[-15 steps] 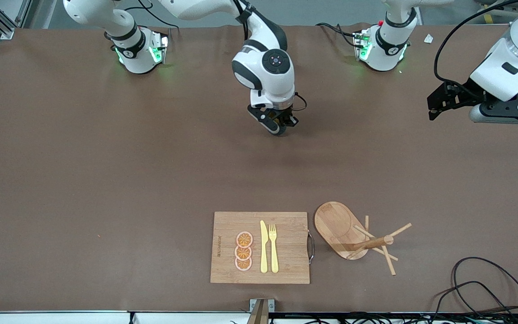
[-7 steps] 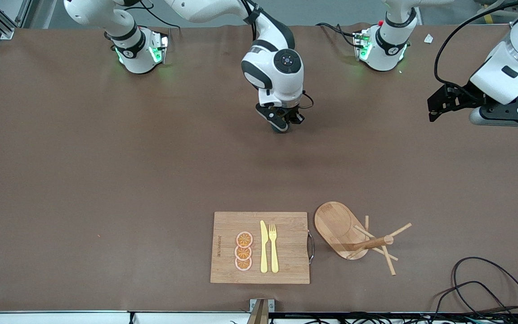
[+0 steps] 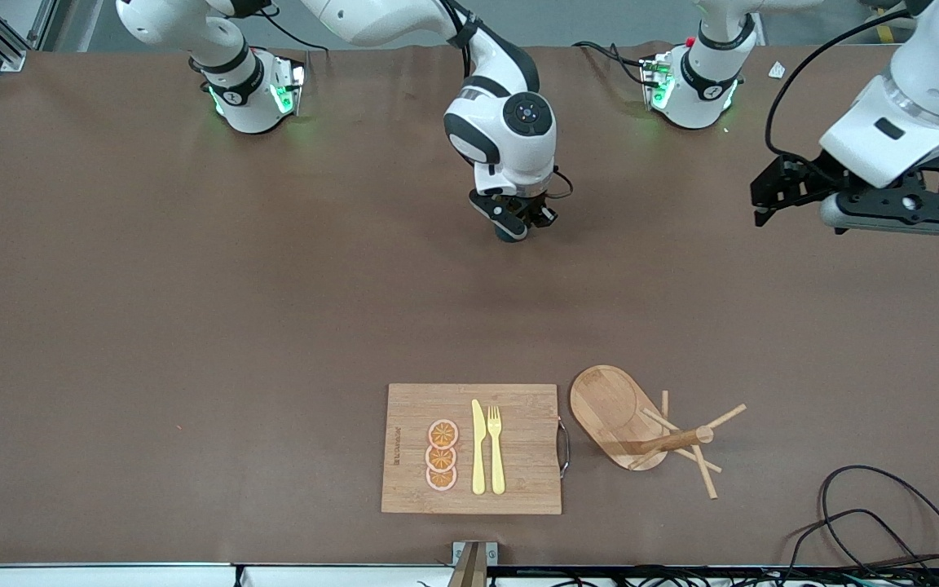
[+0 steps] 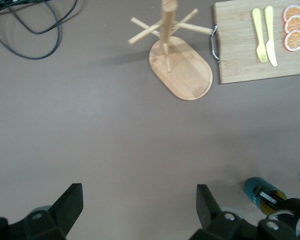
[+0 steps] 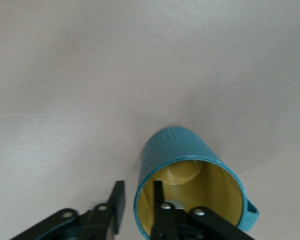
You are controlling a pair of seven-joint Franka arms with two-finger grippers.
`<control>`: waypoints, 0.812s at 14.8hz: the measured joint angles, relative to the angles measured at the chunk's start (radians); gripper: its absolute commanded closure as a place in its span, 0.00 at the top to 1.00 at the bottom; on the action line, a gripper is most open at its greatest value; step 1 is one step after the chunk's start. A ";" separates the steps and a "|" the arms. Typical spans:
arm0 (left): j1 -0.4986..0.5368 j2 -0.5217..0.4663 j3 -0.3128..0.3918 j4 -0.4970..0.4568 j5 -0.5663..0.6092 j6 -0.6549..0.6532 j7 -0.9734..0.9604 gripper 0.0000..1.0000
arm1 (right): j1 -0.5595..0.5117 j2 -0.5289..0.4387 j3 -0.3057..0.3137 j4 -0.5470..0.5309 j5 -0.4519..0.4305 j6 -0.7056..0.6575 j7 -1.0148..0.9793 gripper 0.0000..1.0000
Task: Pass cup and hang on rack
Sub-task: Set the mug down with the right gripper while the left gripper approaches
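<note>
The right gripper (image 3: 516,226) has slid a touch toward the left arm's end since a second ago, its fingers (image 5: 159,200) opening astride the rim of the cup (image 5: 190,185) on the tabletop (image 3: 192,326). The left gripper (image 3: 771,191) has drifted inward over bare tabletop, fingers (image 4: 70,202) spread wide. From the cup, the rack (image 3: 641,428) stands at five o'clock beside the cutting board (image 3: 518,448), unmoved

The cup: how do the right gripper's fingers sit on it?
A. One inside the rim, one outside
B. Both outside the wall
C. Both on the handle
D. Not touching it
A: in the right wrist view the right gripper straddles the cup wall, one finger inside its rim, one outside.
</note>
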 measured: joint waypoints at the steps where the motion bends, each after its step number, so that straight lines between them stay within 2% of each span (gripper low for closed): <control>1: -0.009 0.009 -0.008 0.000 0.000 0.010 -0.002 1.00 | -0.001 0.000 -0.005 0.005 0.000 -0.009 0.000 1.00; 6: -0.088 0.049 -0.013 0.000 0.068 0.031 -0.041 1.00 | -0.051 -0.026 -0.021 0.047 -0.001 -0.161 -0.093 1.00; 10: -0.143 0.061 -0.015 0.000 0.075 0.032 -0.162 1.00 | -0.154 -0.145 -0.031 0.062 -0.004 -0.307 -0.292 1.00; 12: -0.162 0.073 -0.015 0.000 0.075 0.032 -0.219 1.00 | -0.196 -0.208 -0.033 0.060 -0.035 -0.376 -0.384 1.00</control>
